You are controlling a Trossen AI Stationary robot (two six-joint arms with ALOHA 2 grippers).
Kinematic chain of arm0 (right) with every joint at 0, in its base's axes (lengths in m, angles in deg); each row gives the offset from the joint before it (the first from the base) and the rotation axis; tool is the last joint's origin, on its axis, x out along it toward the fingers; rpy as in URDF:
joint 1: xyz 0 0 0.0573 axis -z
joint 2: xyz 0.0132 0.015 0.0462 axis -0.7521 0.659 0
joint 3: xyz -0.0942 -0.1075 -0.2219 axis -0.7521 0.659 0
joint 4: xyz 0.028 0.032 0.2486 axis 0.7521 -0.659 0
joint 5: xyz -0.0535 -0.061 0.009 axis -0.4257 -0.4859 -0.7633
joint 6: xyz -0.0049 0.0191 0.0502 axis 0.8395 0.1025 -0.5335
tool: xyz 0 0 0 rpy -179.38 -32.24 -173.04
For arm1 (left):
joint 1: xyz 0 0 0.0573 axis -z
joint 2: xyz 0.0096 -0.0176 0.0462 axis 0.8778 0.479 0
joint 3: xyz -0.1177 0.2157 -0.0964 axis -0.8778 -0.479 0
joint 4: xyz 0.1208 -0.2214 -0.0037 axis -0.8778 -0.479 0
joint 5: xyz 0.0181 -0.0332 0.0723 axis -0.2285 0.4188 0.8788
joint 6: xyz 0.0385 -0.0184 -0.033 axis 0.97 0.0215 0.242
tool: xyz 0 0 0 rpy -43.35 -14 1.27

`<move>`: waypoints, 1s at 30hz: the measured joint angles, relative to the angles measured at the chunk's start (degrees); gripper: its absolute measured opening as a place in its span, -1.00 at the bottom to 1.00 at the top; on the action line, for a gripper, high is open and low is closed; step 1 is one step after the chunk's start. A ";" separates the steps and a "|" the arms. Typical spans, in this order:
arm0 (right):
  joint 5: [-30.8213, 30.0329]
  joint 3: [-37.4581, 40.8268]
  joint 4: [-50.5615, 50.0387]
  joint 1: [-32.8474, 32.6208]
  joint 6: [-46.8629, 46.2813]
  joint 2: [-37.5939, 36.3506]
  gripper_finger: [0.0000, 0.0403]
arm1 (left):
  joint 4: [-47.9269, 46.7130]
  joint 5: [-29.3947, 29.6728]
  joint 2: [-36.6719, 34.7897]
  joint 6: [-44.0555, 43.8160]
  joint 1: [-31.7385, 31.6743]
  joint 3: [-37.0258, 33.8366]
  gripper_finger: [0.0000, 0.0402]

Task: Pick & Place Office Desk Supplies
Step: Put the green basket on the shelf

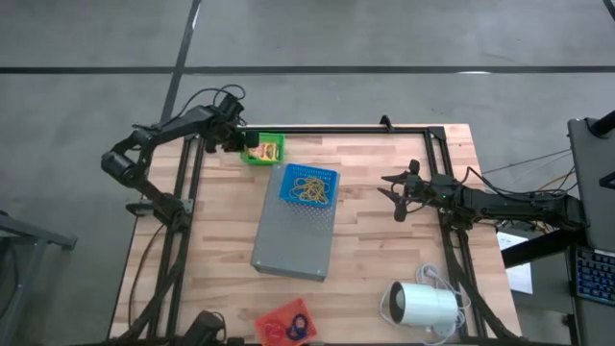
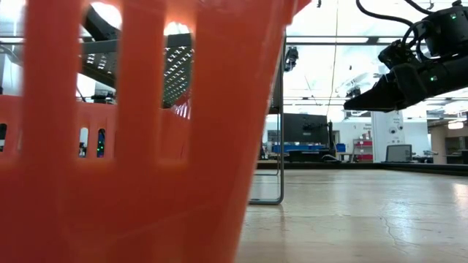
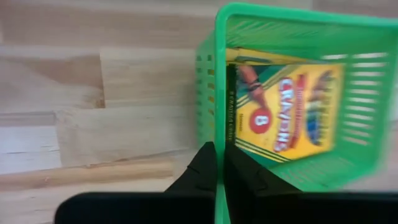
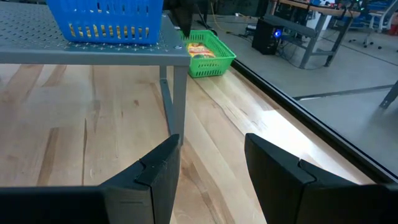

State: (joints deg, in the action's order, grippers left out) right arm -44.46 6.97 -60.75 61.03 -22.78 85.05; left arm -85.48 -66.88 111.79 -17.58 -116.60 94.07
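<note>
The left gripper (image 1: 245, 142) is at the far left corner of the bench (image 1: 384, 240), its fingers (image 3: 205, 168) pinched shut on the wall of the green basket (image 1: 262, 149). From the left wrist camera the two dark tips sit either side of the thin green mesh, with almost no gap between them. A yellow crayon box (image 3: 283, 112) with red lettering lies flat inside that basket, just beyond the gripped wall.

The right gripper (image 1: 399, 192) hangs above the right side of the bench, its fingers (image 4: 155, 177) partly open and holding nothing, pointed toward the middle.

In the middle of the bench stands the grey perforated slab (image 1: 293, 235), raised on legs. On its far end sits a blue basket (image 1: 309, 185) holding a heap of thin tan rubber bands (image 1: 309, 188). At the near edge, left of centre, is an orange basket (image 1: 285, 322) with small red and blue rubber rings (image 1: 290, 327) in it. A white cylinder (image 1: 423, 306) with a cord lies at the near right.
</note>
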 joint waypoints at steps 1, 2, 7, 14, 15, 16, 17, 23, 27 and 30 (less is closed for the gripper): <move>0.00 0.00 0.00 0.01 0.00 0.00 -0.12 | -0.06 -0.02 -1.23 0.00 0.00 0.06 -0.96; 0.00 0.00 0.00 0.02 0.00 0.00 -0.12 | -0.06 -0.15 -2.70 0.00 0.00 0.09 -0.96; 0.00 0.00 0.00 0.00 0.00 0.00 -0.12 | -0.27 -0.93 -12.25 -0.01 0.13 0.09 -0.95; 0.00 0.00 0.00 0.00 0.00 0.00 -0.12 | -2.27 -6.85 -28.06 0.52 0.66 0.11 -0.95; 0.00 0.00 0.00 0.02 0.00 0.00 -0.12 | -2.69 -7.83 -30.11 0.40 0.80 0.18 -0.95; 0.00 0.00 0.00 -0.01 0.00 0.00 -0.12 | -3.10 -8.79 -32.11 -0.19 0.89 0.22 -0.95; 0.00 0.00 0.00 0.01 0.00 -0.02 -0.12 | -3.67 -9.65 -33.94 -0.81 0.96 0.22 -0.94; 0.00 0.00 0.00 0.02 0.00 0.00 -0.12 | -10.29 -14.50 -42.34 -5.45 1.23 0.20 -0.94; 0.00 0.00 0.00 0.00 0.00 0.00 -0.12 | -15.81 -16.74 -45.33 -6.42 1.53 0.20 -0.94; 0.00 0.00 0.00 0.01 0.00 0.00 -0.12 | -19.67 -16.89 -46.93 -7.44 2.21 0.20 -0.94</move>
State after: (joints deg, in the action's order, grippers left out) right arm -44.46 6.97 -60.75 61.05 -22.78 85.05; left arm -105.15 -83.77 64.86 -25.01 -114.39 94.26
